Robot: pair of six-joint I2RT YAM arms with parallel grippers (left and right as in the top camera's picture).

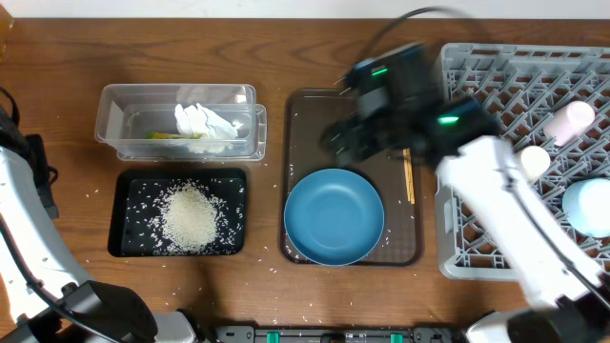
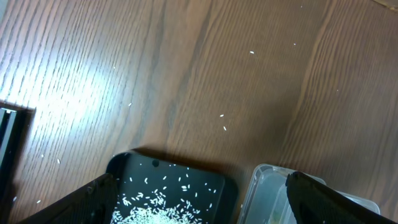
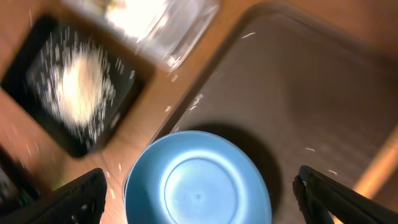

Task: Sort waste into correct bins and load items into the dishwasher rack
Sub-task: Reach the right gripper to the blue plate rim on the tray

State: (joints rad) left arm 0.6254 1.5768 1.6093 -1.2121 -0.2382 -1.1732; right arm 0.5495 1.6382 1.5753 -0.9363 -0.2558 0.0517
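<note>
The wooden table [image 1: 286, 57] has the grey rack [image 1: 515, 76] at its right edge, holding the light-blue bowl [image 1: 589, 205], pink cup [image 1: 572, 119] and white cup [image 1: 534, 160]. Just beside it, the brown serving tray [image 1: 402, 238] bears the blue dish [image 1: 334, 216] and chopsticks [image 1: 410, 176]. A strip of bare wood separates this tray from the black tray [image 1: 129, 238] of rice [image 1: 191, 214] and the clear tub [image 1: 110, 129] with the napkin [image 1: 205, 121]. The right gripper [image 3: 202, 186] hangs spread and empty above the dish. The left gripper [image 2: 205, 199] is spread and empty over bare wood to the left of the black tray.

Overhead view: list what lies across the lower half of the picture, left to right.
black tray → blue dish → wooden chopsticks → grey dishwasher rack. The clear tub is left out, since it sits straight above the black tray in the picture.
</note>
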